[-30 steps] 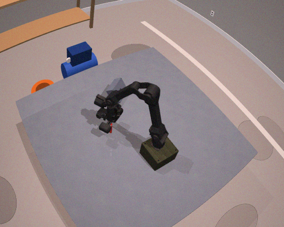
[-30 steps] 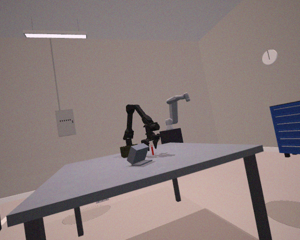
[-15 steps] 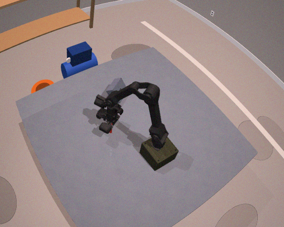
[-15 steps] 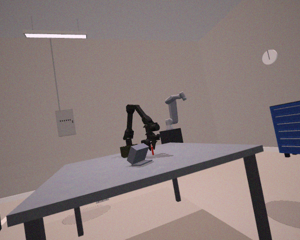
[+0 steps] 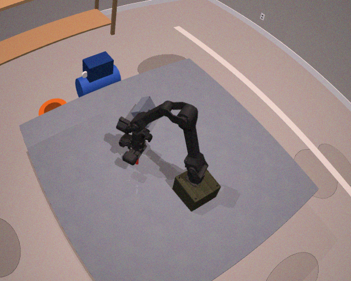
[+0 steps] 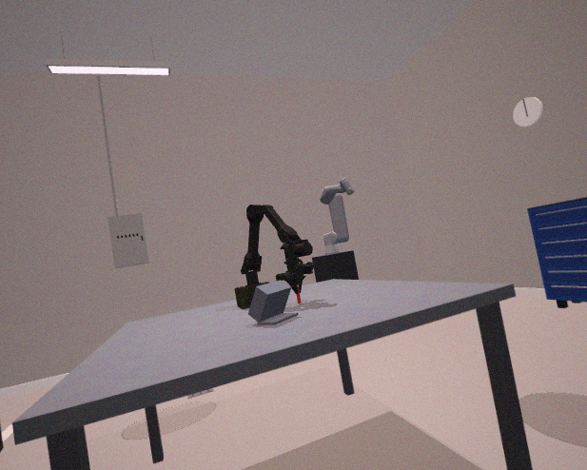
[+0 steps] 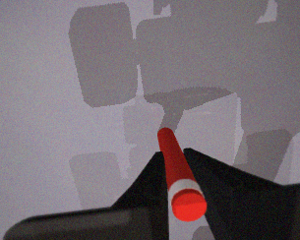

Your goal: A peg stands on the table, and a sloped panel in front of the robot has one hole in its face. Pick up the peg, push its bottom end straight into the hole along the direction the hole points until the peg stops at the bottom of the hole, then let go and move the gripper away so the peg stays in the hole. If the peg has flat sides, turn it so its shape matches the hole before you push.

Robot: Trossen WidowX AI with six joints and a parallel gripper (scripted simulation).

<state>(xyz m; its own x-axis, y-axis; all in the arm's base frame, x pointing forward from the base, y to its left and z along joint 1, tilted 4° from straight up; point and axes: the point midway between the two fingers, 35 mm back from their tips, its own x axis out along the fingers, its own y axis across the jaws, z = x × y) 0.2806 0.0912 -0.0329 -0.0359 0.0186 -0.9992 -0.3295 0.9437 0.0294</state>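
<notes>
A round red peg (image 5: 137,161) (image 6: 299,295) (image 7: 175,160) with a pale band near its top stands about upright. My gripper (image 6: 298,288) (image 7: 173,156) is shut on the peg, with one finger on each side of it. The peg's lower end shows below the fingers; whether it still touches the table cannot be told. The sloped panel, a grey block (image 5: 145,104) (image 6: 271,302) on a thin base plate, stands beside the arm, partly hidden by it in the top view. Its hole does not show in any view.
The arm's base sits on a dark olive box (image 5: 196,193) (image 6: 242,297) on the grey table (image 5: 244,226) (image 6: 171,348). A blue tank (image 5: 99,83) and an orange ring (image 5: 42,108) are beyond the table's edge.
</notes>
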